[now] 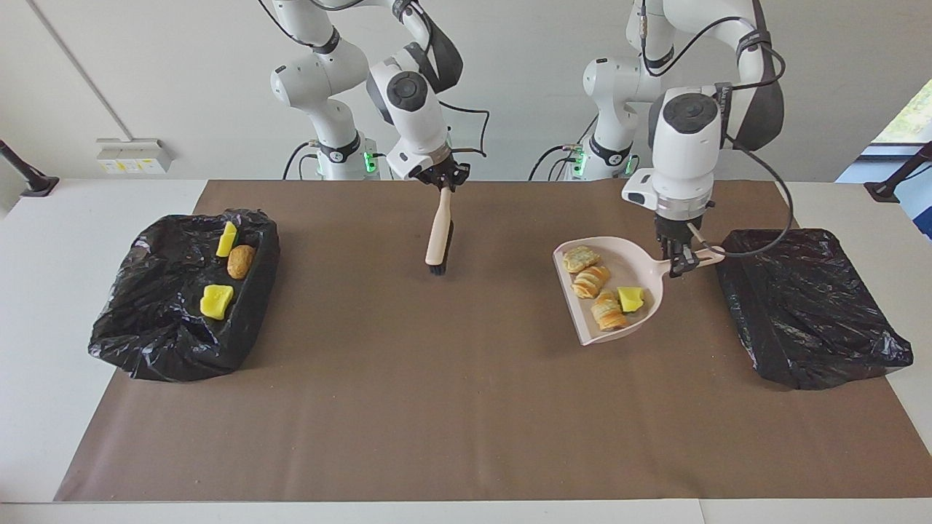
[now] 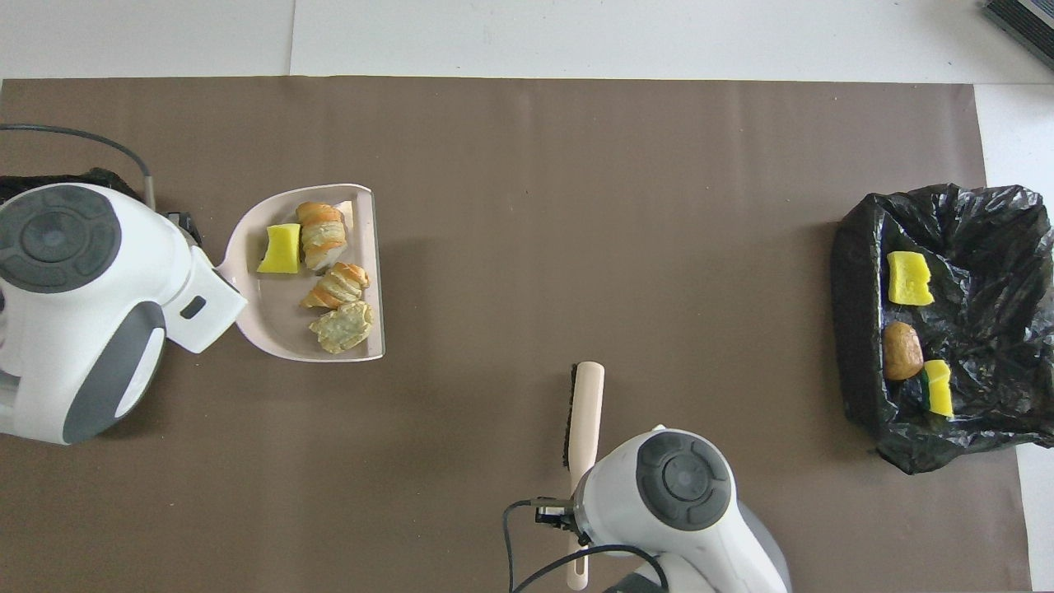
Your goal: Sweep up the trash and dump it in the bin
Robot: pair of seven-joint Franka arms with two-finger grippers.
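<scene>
The left arm bends down from its base, wrist vertical, and its left hand [image 1: 680,260] points straight down with the fingers clamped shut on a handle, raised toward the left arm's end of the counter. The right arm folds back near its own base, its right hand [image 1: 442,180] also pointing down, fingers closed tight on a handle.
</scene>
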